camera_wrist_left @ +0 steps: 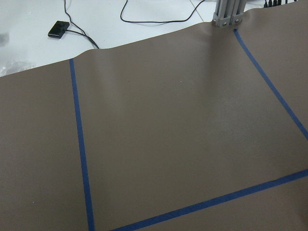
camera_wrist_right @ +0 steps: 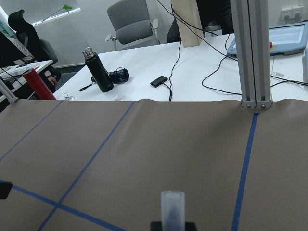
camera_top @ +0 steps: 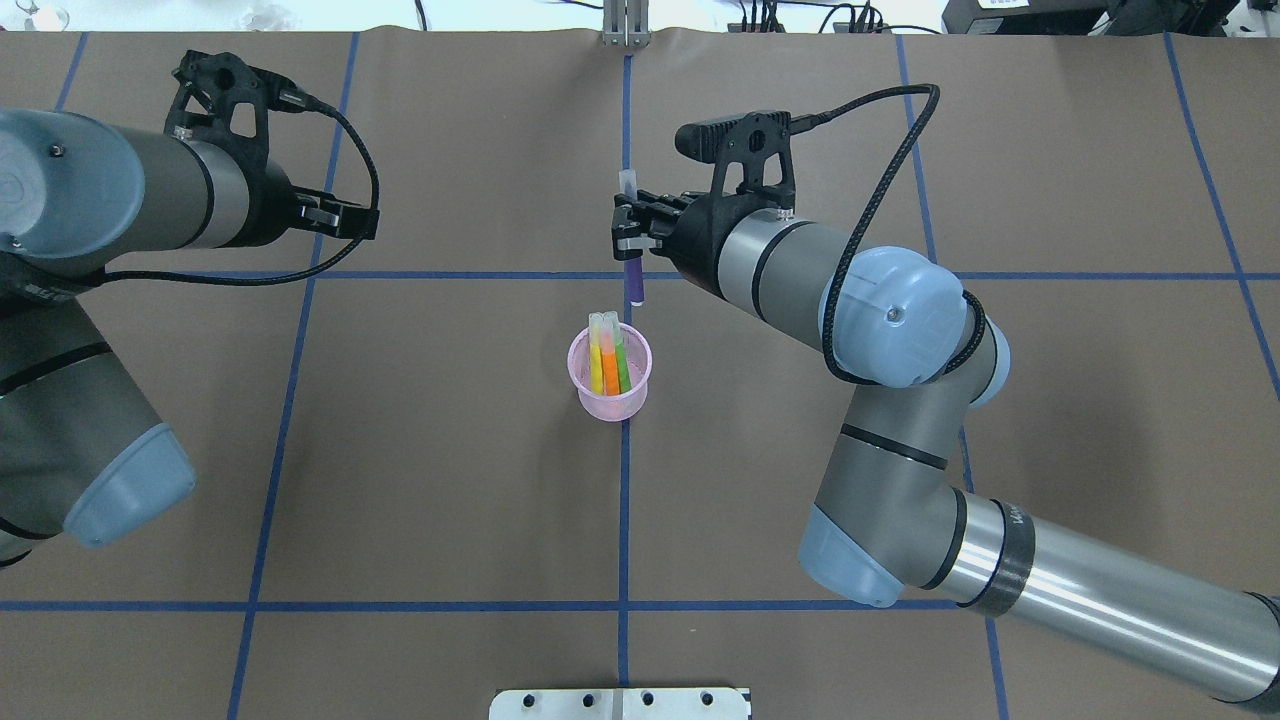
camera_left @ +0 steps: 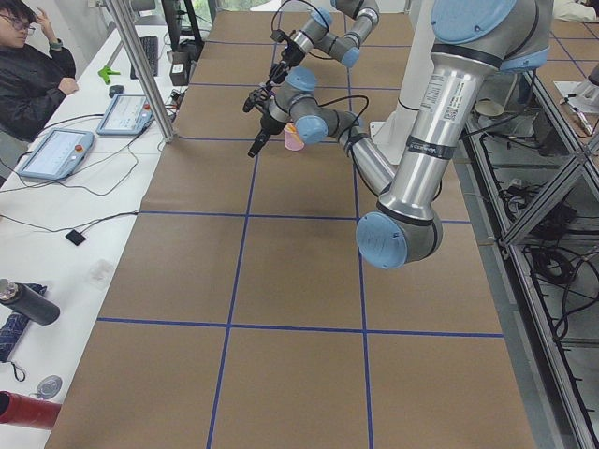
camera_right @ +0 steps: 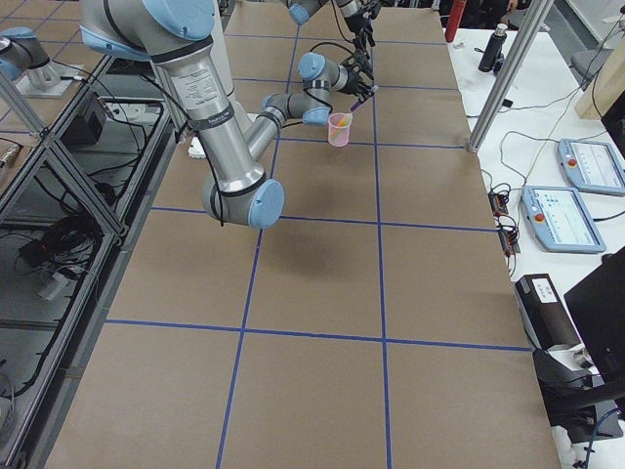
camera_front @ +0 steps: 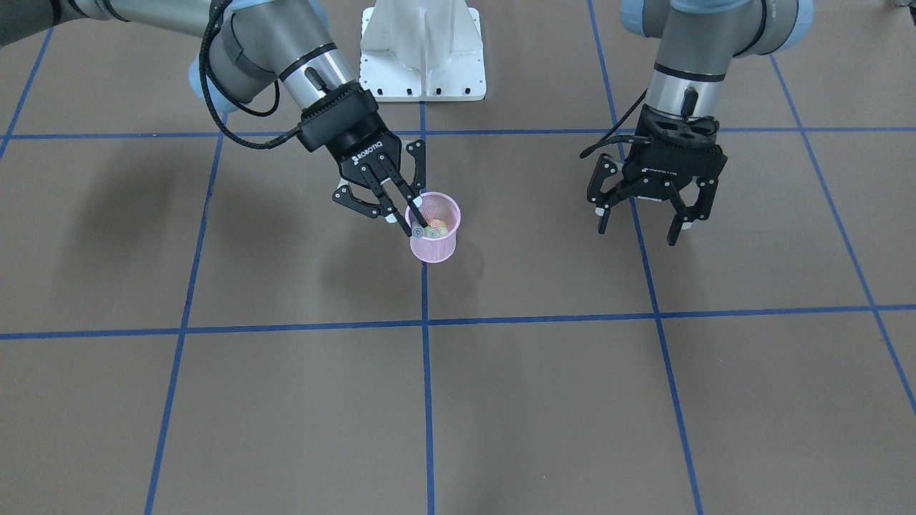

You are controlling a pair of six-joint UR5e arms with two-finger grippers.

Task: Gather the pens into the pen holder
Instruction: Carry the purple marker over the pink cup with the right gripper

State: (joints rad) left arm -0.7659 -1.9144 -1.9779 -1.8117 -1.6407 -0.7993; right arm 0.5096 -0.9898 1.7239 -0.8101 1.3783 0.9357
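The pink mesh pen holder (camera_top: 610, 405) stands upright near the table's middle; it also shows in the front view (camera_front: 435, 248). A yellow, an orange and a green pen (camera_top: 609, 366) stand in it, cap ends up. My right gripper (camera_top: 628, 238) is shut on the purple pen (camera_top: 636, 282) and holds it tilted, purple end down, just beyond the holder's far rim. Its pale cap (camera_wrist_right: 172, 206) shows in the right wrist view. In the front view the right gripper (camera_front: 405, 219) overlaps the holder's rim. My left gripper (camera_front: 644, 214) is open and empty, hovering well off to the side.
Blue tape lines (camera_front: 426, 400) divide the brown table cover into squares. The white robot base plate (camera_front: 422, 54) sits at my edge of the table. A metal post (camera_top: 625, 25) stands at the far edge. An operator (camera_left: 33, 65) sits at the side desk.
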